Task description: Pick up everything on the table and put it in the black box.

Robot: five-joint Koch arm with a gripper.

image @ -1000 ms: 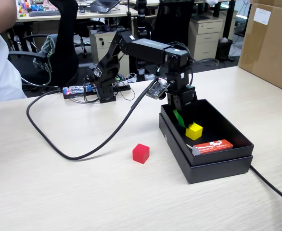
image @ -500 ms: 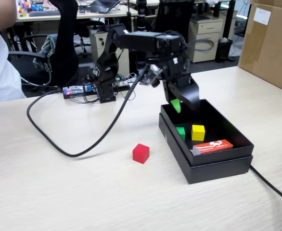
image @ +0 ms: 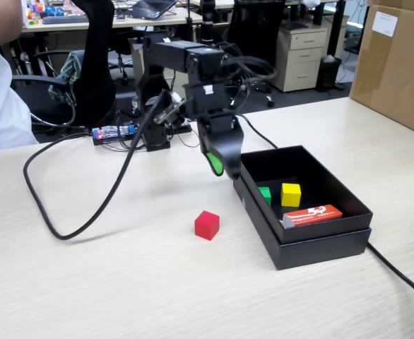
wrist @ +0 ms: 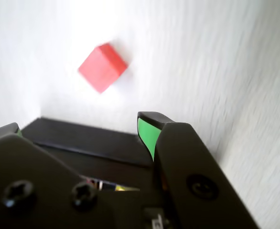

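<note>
The red cube [image: 207, 225] lies on the beige table [image: 108, 282], left of the black box [image: 313, 240]. Inside the box sit the green cube [image: 265, 194] and the yellow cube [image: 290, 194]. My gripper [image: 222, 168] hangs open and empty above the table, just off the box's far left corner, behind and above the red cube. In the wrist view the gripper [wrist: 80, 129] stands wide apart with green pads, the box's rim [wrist: 82, 138] shows between the jaws, and the red cube [wrist: 103, 67] lies beyond on the table.
A red-orange packet [image: 311, 215] lies in the box at its near end. A black cable [image: 87, 219] loops over the table at the left; another cable [image: 405, 282] runs off at the lower right. A cardboard carton [image: 398, 63] stands far right, and the arm's base [image: 154, 127] behind.
The green cube was let go and now rests in the box beside the yellow one. The arm lifted and swung left, out of the box to its left corner.
</note>
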